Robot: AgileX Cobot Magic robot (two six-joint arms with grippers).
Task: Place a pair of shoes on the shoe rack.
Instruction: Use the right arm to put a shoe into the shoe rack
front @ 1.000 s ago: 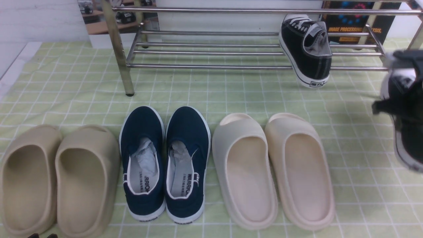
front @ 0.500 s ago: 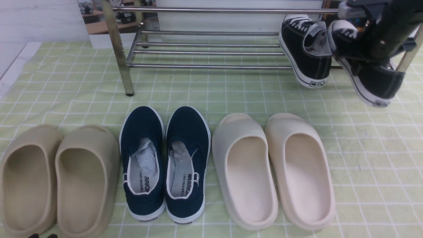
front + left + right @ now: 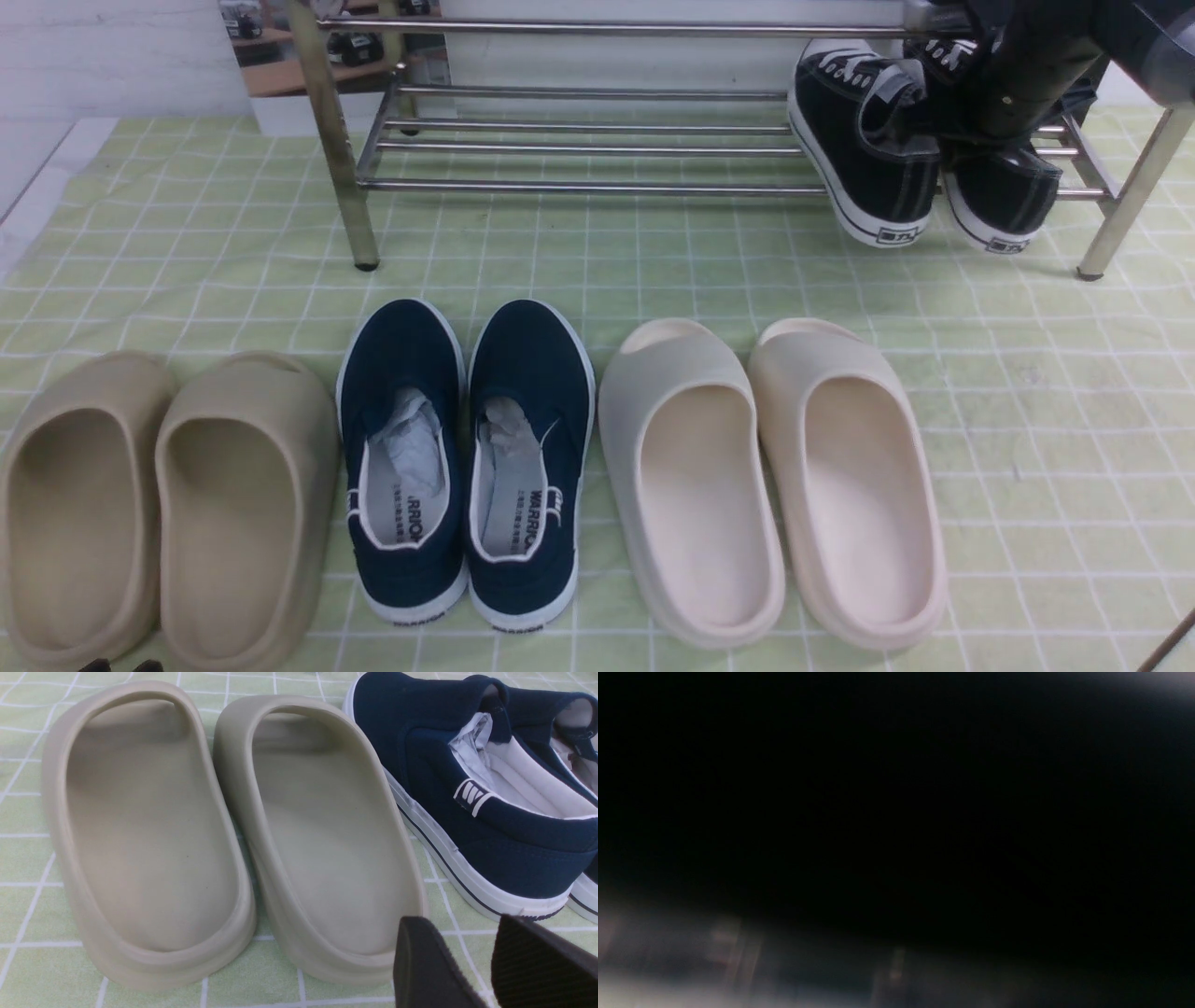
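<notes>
The shoe rack [image 3: 597, 187] of steel bars stands at the back of the green checked cloth. One black sneaker [image 3: 864, 140] lies on its lower bars at the right, heel hanging over the front bar. The second black sneaker [image 3: 1004, 201] lies right beside it on the same bars. My right gripper [image 3: 1008, 112] sits on top of this second sneaker and covers its opening, shut on it. The right wrist view is almost black. My left gripper [image 3: 460, 924] is open and empty, low by the beige slides, and its tips show at the front view's bottom edge [image 3: 117, 665].
On the cloth in front of the rack stand beige slides [image 3: 159, 504], navy slip-ons [image 3: 467, 457] and cream slides [image 3: 775, 476]. The rack's legs [image 3: 1125, 187] reach the cloth at both ends. The beige slides [image 3: 224, 835] and a navy shoe [image 3: 467, 788] also show in the left wrist view.
My right arm has carried the second sneaker from the right edge up and back, then set it down onto the rack beside the first. The left arm has not moved.
</notes>
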